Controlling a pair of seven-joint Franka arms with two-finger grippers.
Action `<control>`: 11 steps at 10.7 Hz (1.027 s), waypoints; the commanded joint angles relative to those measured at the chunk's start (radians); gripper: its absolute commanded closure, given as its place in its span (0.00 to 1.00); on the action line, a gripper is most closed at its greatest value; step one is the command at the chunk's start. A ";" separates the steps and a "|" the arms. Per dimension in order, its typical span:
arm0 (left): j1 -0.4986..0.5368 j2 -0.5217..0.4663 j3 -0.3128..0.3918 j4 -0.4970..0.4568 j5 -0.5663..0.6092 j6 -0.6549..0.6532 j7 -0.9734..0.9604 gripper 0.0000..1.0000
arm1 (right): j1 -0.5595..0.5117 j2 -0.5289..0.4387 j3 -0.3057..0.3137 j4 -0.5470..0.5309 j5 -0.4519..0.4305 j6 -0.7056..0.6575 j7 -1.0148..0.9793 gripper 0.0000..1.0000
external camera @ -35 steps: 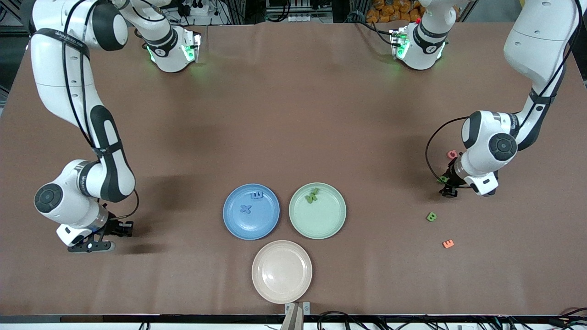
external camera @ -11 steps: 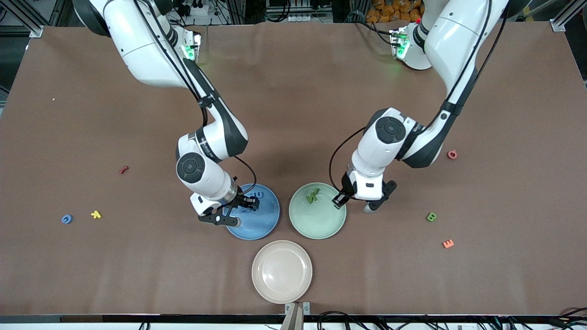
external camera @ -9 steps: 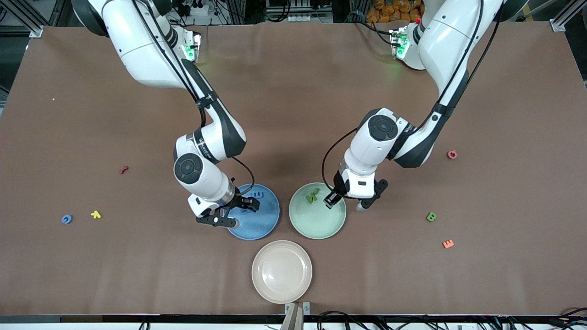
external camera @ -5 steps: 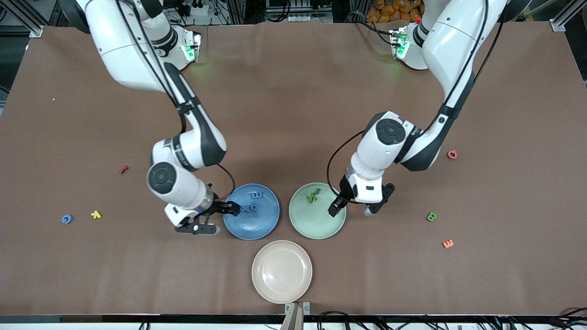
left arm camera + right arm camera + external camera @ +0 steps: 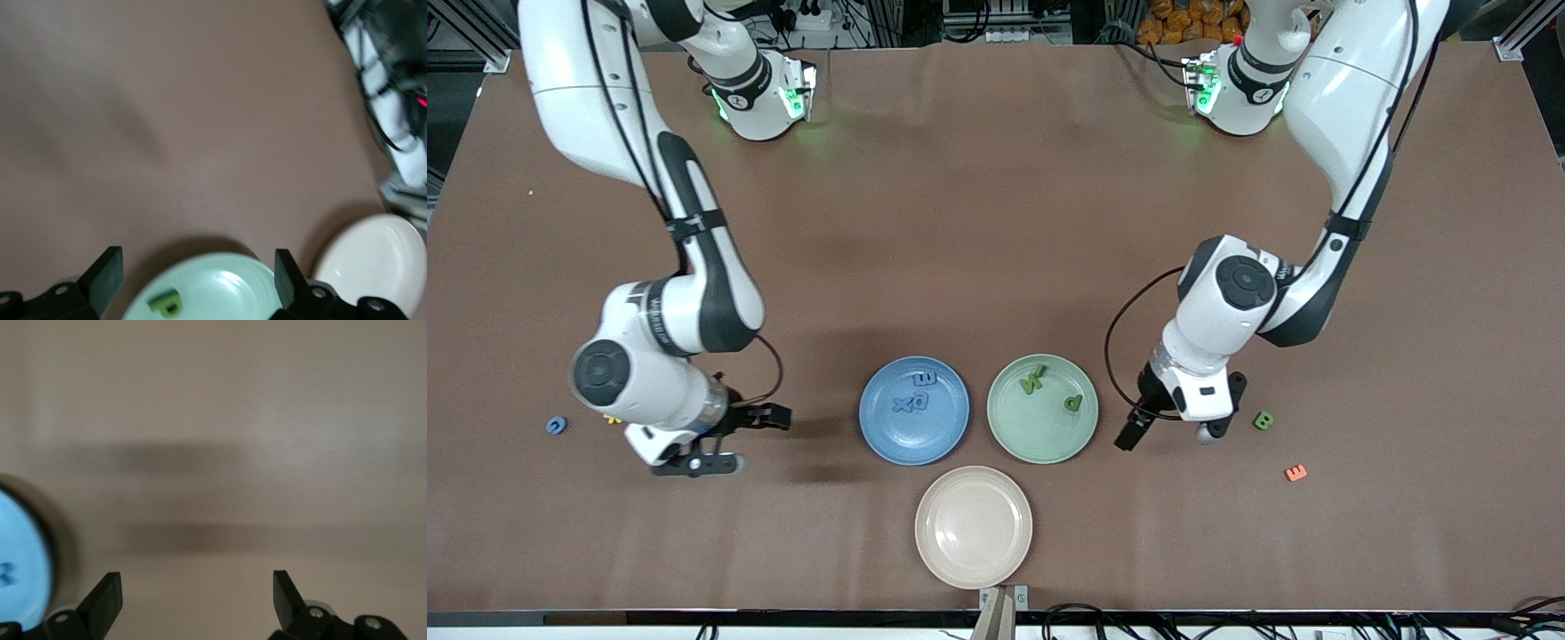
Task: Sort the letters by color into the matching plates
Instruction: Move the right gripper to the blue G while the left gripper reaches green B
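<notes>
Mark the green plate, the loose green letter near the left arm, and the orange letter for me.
green plate (image 5: 1040, 440): front view, bare floor near its rim.
loose green letter (image 5: 1264, 420): front view, its top face.
orange letter (image 5: 1296, 473): front view, its middle.

You have a wide brown worktop (image 5: 996, 222), matte and evenly lit, with soft shadows lying across it. Along its top edge you can see dark clutter: cables (image 5: 996, 27), a power strip (image 5: 811, 20) and an orange heap (image 5: 1192, 20). A dark rail (image 5: 694, 620) borders the edge nearest the front camera.
</notes>
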 commanded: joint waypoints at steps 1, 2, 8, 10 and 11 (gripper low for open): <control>0.061 0.007 0.007 -0.003 -0.001 -0.124 0.029 0.00 | -0.093 -0.034 -0.014 -0.017 -0.016 -0.023 -0.053 0.00; 0.064 0.010 0.039 -0.005 0.012 -0.175 0.047 0.00 | -0.113 -0.036 -0.038 -0.015 -0.016 -0.023 -0.053 0.00; 0.065 0.021 0.193 0.001 0.012 -0.393 0.313 0.00 | -0.203 -0.048 -0.164 -0.015 -0.007 -0.022 0.029 0.00; 0.067 0.033 0.219 0.004 0.007 -0.396 0.381 0.00 | -0.237 -0.047 -0.174 -0.018 -0.005 -0.016 0.098 0.00; 0.076 0.050 0.222 0.024 0.001 -0.396 0.382 0.00 | -0.258 -0.042 -0.172 -0.018 -0.004 -0.013 0.111 0.00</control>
